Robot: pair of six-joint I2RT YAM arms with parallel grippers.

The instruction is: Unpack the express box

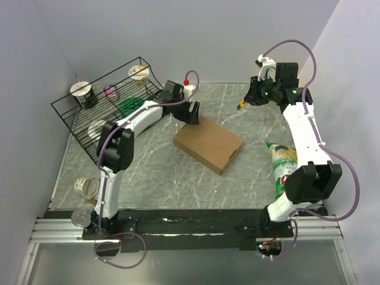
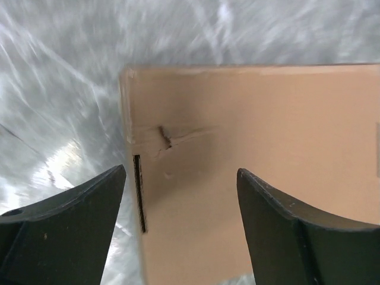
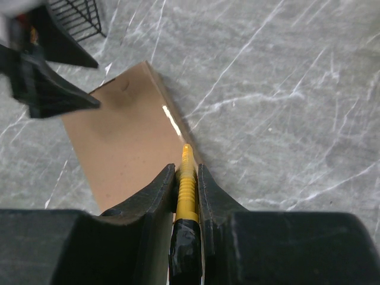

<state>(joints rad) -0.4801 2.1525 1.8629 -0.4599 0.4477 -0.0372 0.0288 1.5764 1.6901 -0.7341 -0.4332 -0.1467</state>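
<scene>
The express box (image 1: 209, 146), a flat plain brown carton, lies closed on the marble table near the middle. My left gripper (image 1: 191, 113) is open just above the box's far left corner; in the left wrist view its fingers straddle the box's end (image 2: 237, 148) with a small dent. My right gripper (image 1: 245, 103) hovers above the table at the far right, shut on a yellow ridged tool with a black taped handle (image 3: 186, 184). The box shows below it in the right wrist view (image 3: 124, 142).
A black wire rack (image 1: 107, 107) holding cups stands at the far left. A green snack bag (image 1: 282, 163) lies at the right. Cans (image 1: 83, 202) sit at the near left.
</scene>
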